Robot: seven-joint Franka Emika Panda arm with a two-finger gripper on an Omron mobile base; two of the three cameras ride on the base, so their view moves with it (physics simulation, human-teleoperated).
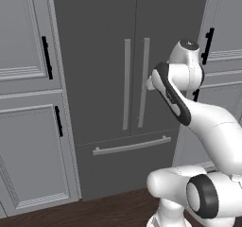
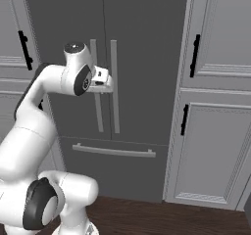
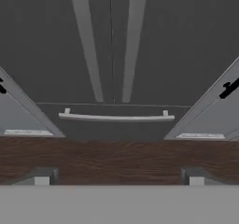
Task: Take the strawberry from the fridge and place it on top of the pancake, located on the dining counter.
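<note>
Here the gripper (image 3: 119, 178) gapes empty before the shut fridge (image 3: 112, 45) — drawer bar (image 3: 116, 117) seemingly centred ahead.

Fridge (image 1: 99, 56): door fronts smooth, matt dark grey, no visible reflections. Vertical handles (image 1: 135, 89): pale grey, smooth, satin like brushed metal. Drawer bar (image 3: 116, 117): same pale finish, faint highlight along upper edge. Cabinets (image 2: 215, 131): pale grey panelled fronts, matt, painted look, smooth. Cabinet handles (image 2: 195, 55): black, smooth, slight sheen. Floor (image 3: 116, 157): dark brown wood, visible streaky grain, low gloss. Arm (image 1: 208, 126): white shell, smooth, glossy, plastic-like; joints dark, smooth.
</note>
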